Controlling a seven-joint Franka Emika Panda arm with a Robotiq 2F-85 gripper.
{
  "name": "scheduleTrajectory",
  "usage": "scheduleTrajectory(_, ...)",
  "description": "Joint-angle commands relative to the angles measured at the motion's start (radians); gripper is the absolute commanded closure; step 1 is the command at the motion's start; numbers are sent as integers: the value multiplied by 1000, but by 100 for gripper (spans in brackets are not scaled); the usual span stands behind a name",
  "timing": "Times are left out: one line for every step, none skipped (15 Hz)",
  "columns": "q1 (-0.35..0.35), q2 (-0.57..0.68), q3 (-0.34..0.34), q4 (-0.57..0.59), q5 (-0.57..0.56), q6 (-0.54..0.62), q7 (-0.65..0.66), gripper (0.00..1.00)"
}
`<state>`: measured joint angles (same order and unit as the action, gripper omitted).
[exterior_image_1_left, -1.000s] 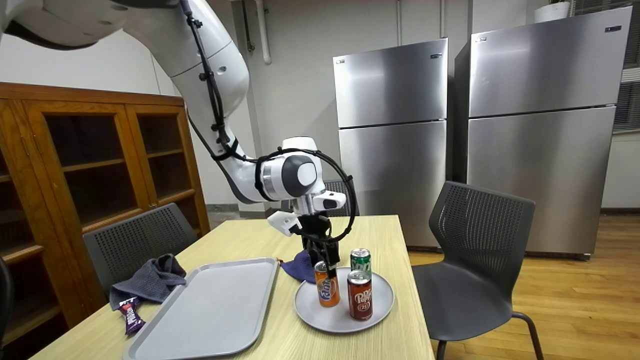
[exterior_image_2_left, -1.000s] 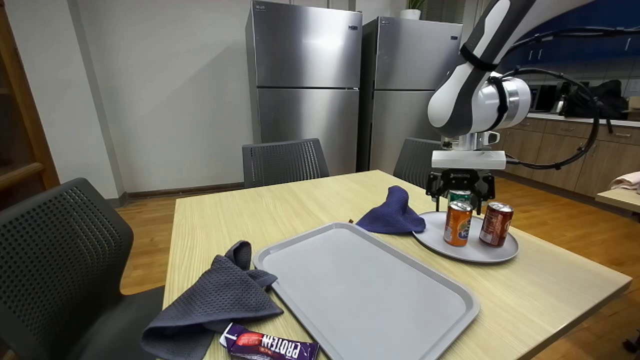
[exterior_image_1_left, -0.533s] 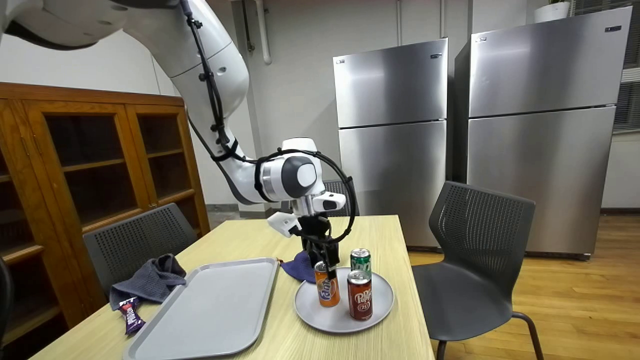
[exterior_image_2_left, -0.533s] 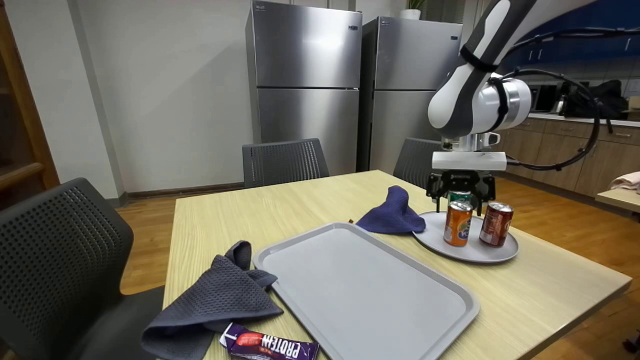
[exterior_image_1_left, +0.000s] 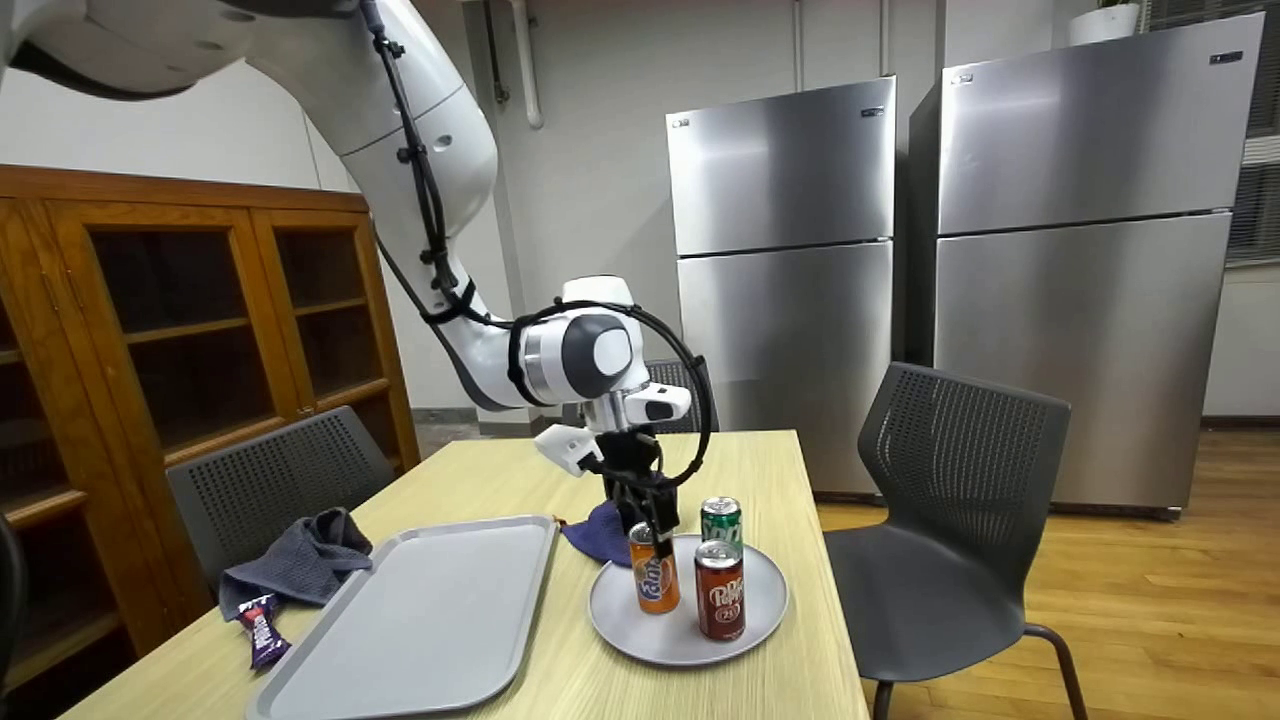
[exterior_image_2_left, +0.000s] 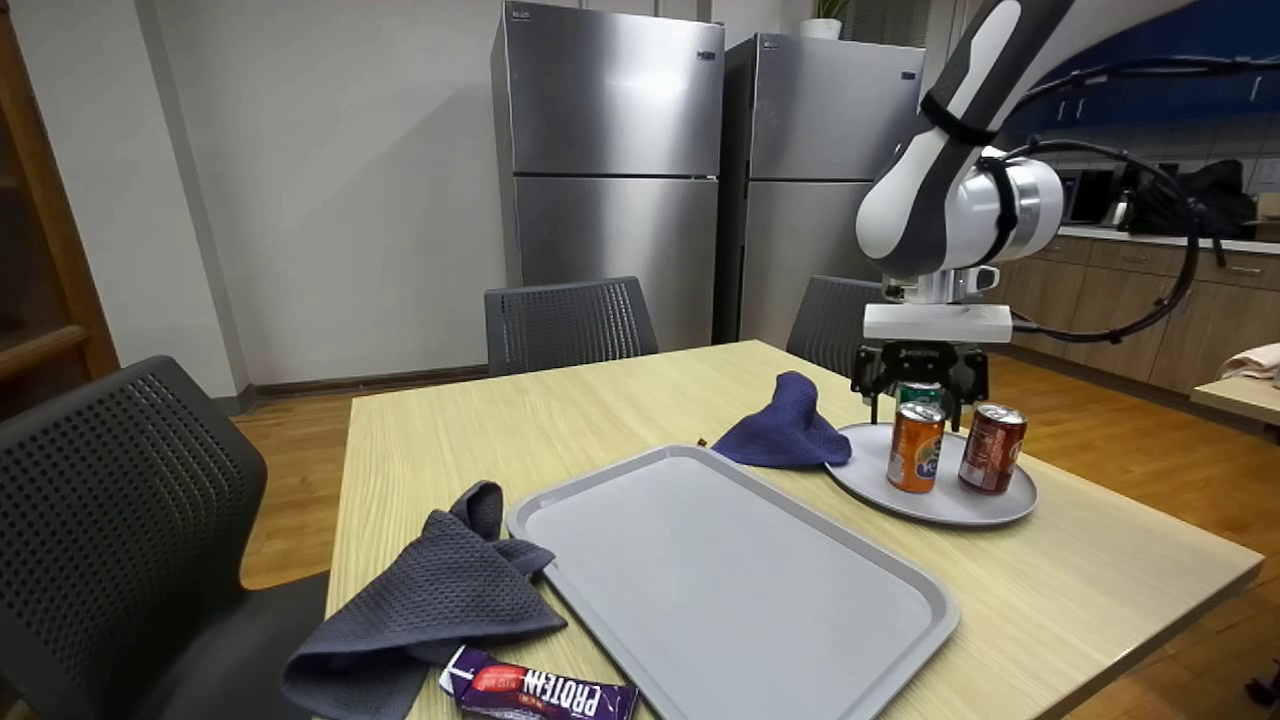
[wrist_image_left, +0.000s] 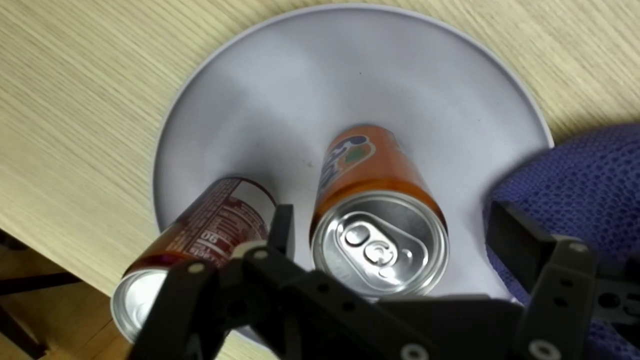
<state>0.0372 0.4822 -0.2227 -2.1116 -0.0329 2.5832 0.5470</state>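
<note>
Wide spread the black two-fingered gripper (exterior_image_2_left: 914, 424) is held, nothing pinched, and the orange aluminium drinks can (wrist_image_left: 377, 210) is framed right between its fingers (wrist_image_left: 282, 227), set on a round pale-grey plate (wrist_image_left: 350, 60) below! Gaps are seen in the wrist view on either side, the narrower one toward a dark-red aluminium can (wrist_image_left: 200, 237), the wider toward a purple textured cloth (wrist_image_left: 590, 180). For a clean grip, as it is judged here, the fingers are best lowered well past the silver lid (wrist_image_left: 380, 245), the gaps evened out, and the squeeze kept soft, so that the thin wall is not dented and the dark-red can is not nudged. And which way is the orange can pointed? Straight up: the lid is turned toward the gripper, the long axis is set vertical, roughly along the line of the fingers, and the printed logo (wrist_image_left: 350, 155) is angled partly toward the dark-red can's side
</note>
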Motion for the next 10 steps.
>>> scheduleTrajectory(-10, -24, 7, -26, 15, 33, -30, 30)
scheduleTrajectory(-10, -24, 6, -27, 15, 37, -31, 39)
scheduleTrajectory(-8, -25, 4, -29, 13, 39, -31, 47)
scheduleTrajectory(-7, -26, 3, -31, 12, 41, -31, 55)
scheduleTrajectory(-6, -30, 2, -35, 11, 45, -30, 62)
scheduleTrajectory(-1, -34, -3, -37, 4, 46, -26, 62)
scheduleTrajectory(-7, -54, 2, -46, 8, 46, -42, 62)
scheduleTrajectory(-1, -70, -5, -52, -2, 45, -41, 62)
scheduleTrajectory(0, -91, -4, -59, -3, 38, -51, 62)
scheduleTrajectory(-11, -109, 13, -65, 12, 25, -79, 62)
